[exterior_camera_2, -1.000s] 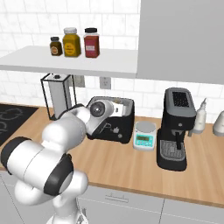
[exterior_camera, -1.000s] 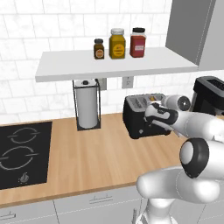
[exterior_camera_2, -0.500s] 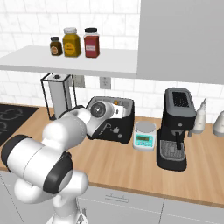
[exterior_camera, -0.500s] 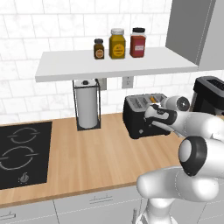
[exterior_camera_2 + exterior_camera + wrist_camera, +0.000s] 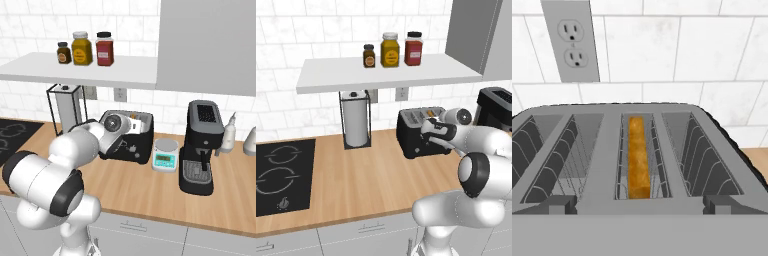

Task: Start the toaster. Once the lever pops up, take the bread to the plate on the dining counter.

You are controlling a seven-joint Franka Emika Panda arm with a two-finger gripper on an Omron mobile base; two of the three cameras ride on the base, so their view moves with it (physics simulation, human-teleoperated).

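Two base views flanking the arm, both facing the toaster (image 5: 418, 132), hand view close above its slots

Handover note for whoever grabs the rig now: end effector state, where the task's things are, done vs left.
End effector: open, holding nothing, at the front of the toaster, hand camera looking over its slotted top.
Toaster: on the wall-side wooden worktop, between the paper towel holder and the coffee machine.
Bread: standing upright in one slot, top edge showing.
Plate and dining counter: position unknown from here.
Done: arm brought up to the toaster. Whether the lever has been pressed I cannot tell.
Left: confirm toasting, wait for pop-up, grasp bread, drive to plate.
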